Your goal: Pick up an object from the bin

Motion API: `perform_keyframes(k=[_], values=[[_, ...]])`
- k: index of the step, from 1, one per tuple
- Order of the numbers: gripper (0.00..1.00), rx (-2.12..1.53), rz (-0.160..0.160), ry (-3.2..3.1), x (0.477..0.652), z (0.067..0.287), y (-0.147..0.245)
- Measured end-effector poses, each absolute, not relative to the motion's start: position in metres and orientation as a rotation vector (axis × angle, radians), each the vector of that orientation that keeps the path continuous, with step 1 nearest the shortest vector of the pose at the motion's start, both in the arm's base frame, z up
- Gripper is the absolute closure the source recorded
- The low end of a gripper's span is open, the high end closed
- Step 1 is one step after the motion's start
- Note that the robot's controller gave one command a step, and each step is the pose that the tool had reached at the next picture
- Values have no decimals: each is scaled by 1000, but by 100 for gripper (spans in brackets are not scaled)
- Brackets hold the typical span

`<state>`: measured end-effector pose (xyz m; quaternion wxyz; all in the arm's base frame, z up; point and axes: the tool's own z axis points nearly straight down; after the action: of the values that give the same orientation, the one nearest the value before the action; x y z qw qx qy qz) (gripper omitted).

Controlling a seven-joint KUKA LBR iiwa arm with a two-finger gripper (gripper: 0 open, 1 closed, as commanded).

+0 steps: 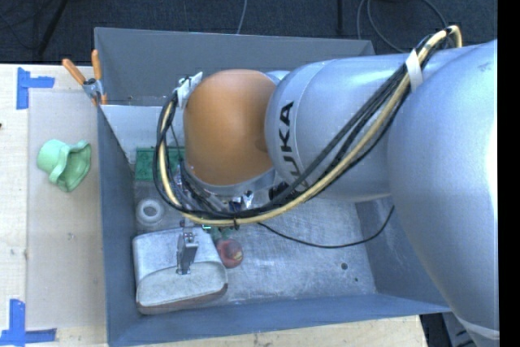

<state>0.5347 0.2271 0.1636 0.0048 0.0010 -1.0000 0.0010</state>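
Observation:
My gripper (pixel 186 258) reaches down from under the arm's orange cover at the bin's front left. Its tip stands over, or on, a large flat grey-white pad (pixel 166 282) with rounded corners that lies along the front wall; I cannot tell whether they touch. A small reddish round thing (pixel 232 255) sits just right of the gripper, at the pad's far right corner. A white ring (pixel 150 212) like a small tape roll lies behind the pad, near the left wall.
A green flat thing (pixel 145 164) lies further back by the left wall, partly hidden under the arm's cables. The arm and its orange cover hide the middle and back of the bin. Bare grey floor shows at the front right.

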Motion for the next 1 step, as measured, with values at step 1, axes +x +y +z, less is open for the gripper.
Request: perform_keyframes(k=[1], values=[[0, -108, 7, -3135, 570, 123, 165]])
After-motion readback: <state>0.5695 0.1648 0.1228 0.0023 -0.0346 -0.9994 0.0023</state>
